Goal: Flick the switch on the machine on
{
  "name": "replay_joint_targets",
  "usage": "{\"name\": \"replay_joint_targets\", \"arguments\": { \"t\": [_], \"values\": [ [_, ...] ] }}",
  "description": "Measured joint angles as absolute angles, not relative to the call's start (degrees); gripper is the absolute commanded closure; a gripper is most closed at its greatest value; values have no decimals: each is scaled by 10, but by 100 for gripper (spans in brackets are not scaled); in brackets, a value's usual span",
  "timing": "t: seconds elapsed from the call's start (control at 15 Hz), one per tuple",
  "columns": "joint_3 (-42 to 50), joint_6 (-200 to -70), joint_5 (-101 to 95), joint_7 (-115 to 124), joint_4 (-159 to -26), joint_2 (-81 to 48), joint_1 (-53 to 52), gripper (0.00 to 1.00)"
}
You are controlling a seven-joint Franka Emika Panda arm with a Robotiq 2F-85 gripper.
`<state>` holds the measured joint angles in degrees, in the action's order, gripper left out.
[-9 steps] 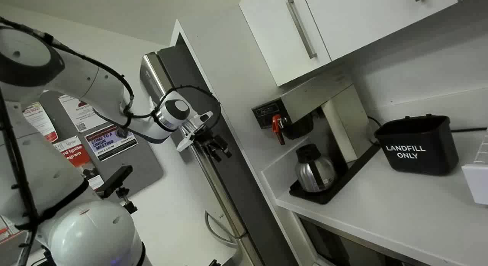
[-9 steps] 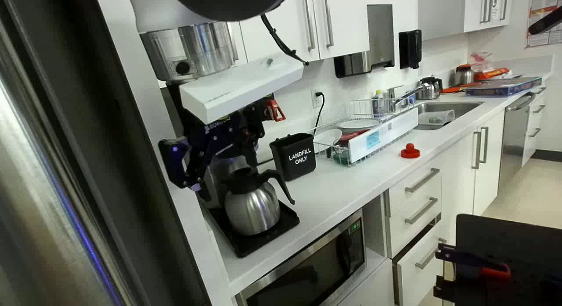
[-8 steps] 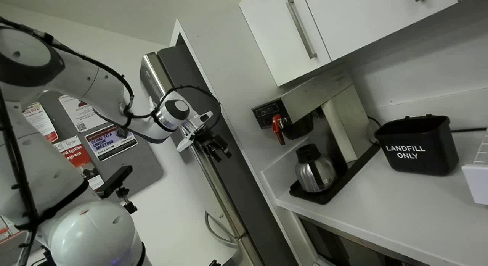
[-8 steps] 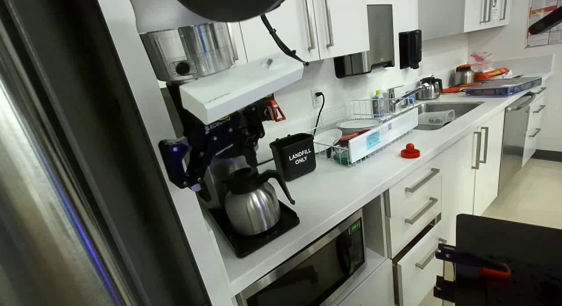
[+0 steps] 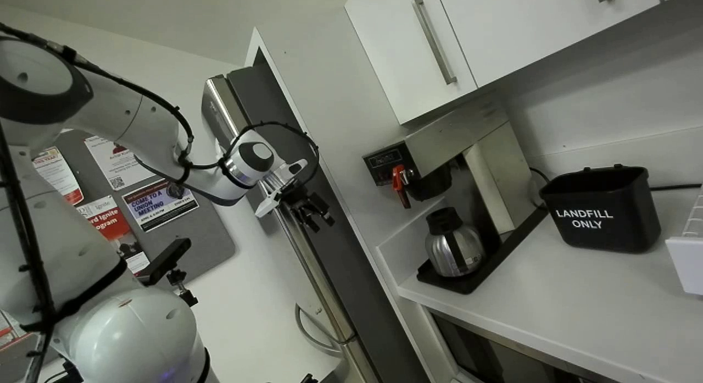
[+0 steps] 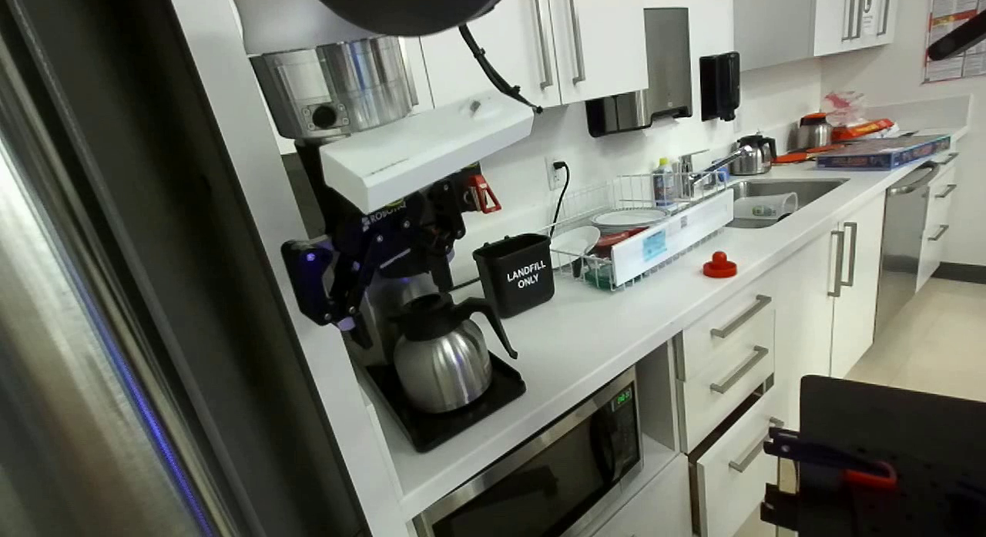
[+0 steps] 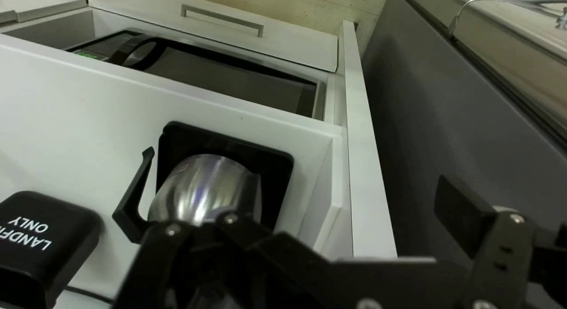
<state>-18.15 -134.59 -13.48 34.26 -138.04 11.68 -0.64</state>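
The machine is a coffee maker with a silver body and black front panel, standing against the side wall. A red lever hangs from its front, and shows in the other exterior picture too. The small switch cannot be made out. The steel carafe sits on the black base; it also shows in the wrist view. My gripper is open and empty, apart from the machine, in front of the fridge side. In an exterior view the gripper hides much of the machine's upper part.
The fridge stands close beside the gripper. A white panel edge divides it from the counter. A black LANDFILL ONLY bin stands beyond the machine. Wall cabinets hang above. A dish rack stands farther along.
The arm and gripper have shifted only very slightly, a little to the right in both exterior views. The gripper stays open; the machine and carafe have not moved.
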Motion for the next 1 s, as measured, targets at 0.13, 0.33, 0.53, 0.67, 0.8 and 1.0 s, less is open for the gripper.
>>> {"name": "replay_joint_targets", "arguments": {
  "t": [0.13, 0.33, 0.53, 0.67, 0.8, 1.0],
  "values": [
    [-169, -1354, -136, 342, -1386, 126, -10, 0],
    [-147, -1375, -137, 341, -1401, 153, -10, 25],
    [-129, -1398, -149, 341, -1414, 179, -5, 44],
    [-122, -1417, -163, 341, -1418, 191, 6, 60],
    [-120, -1440, -178, 341, -1418, 195, 23, 73],
    [-118, -1482, -197, 341, -1418, 192, 50, 97]
  ]
}}
